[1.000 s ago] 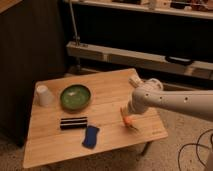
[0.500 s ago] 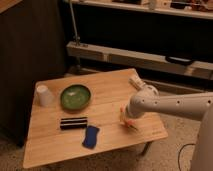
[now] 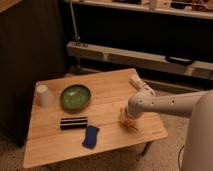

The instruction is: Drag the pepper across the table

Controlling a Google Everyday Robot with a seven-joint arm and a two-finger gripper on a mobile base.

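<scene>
The pepper is a small orange tapered thing lying on the light wooden table near its right front corner. My gripper is at the end of the white arm, which reaches in from the right. It is down on the table right at the pepper and covers the pepper's left end. The gripper's tip is hidden behind its own wrist.
A white cup stands at the table's left edge with a green bowl beside it. A black oblong thing and a blue sponge lie at the front middle. A white object lies by the right edge. A dark shelf stands behind.
The arm has folded in, and more of it and the robot's body now shows at the right. The gripper has come down at the pepper, which has barely shifted.
</scene>
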